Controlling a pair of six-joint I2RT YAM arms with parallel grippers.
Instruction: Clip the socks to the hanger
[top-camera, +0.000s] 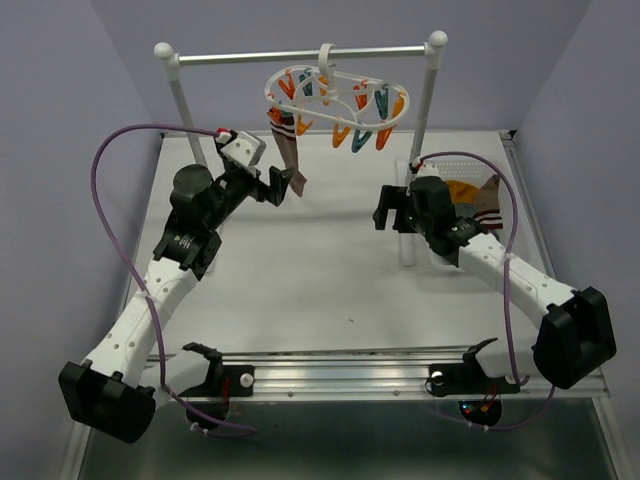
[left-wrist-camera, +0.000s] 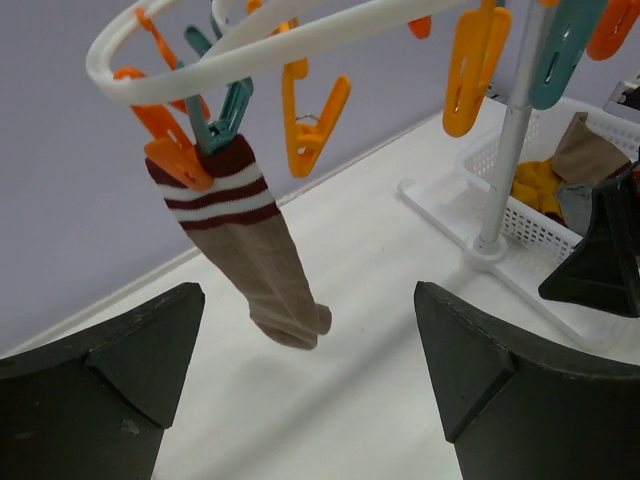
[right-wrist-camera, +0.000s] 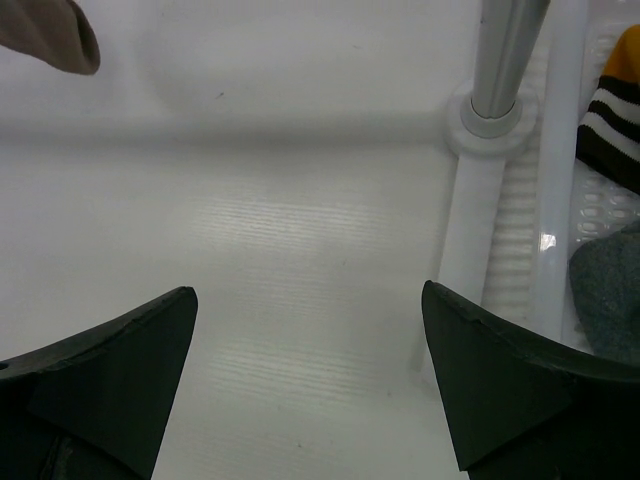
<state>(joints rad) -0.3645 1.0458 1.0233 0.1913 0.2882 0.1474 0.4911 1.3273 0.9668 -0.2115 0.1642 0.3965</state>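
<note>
The white oval hanger (top-camera: 335, 100) with orange and teal clips hangs from the rack's crossbar. One tan sock (top-camera: 288, 150) with a maroon-and-white striped cuff hangs from a teal clip (left-wrist-camera: 232, 110) at the ring's left end (left-wrist-camera: 250, 40). My left gripper (top-camera: 288, 187) is open just in front of the sock's toe (left-wrist-camera: 290, 320), with nothing between its fingers. My right gripper (top-camera: 385, 208) is open and empty low over the table (right-wrist-camera: 310, 300), beside the rack's right post. More socks (top-camera: 478, 195) lie in a white basket: mustard, tan, grey (right-wrist-camera: 612, 290) and striped (right-wrist-camera: 612, 125).
The white two-post rack with its metal crossbar (top-camera: 300, 53) stands at the back. Its right post (right-wrist-camera: 505, 50) and foot (left-wrist-camera: 480, 250) are close to my right gripper. The basket (left-wrist-camera: 490, 160) sits to the right of that foot. Purple walls enclose the table on three sides.
</note>
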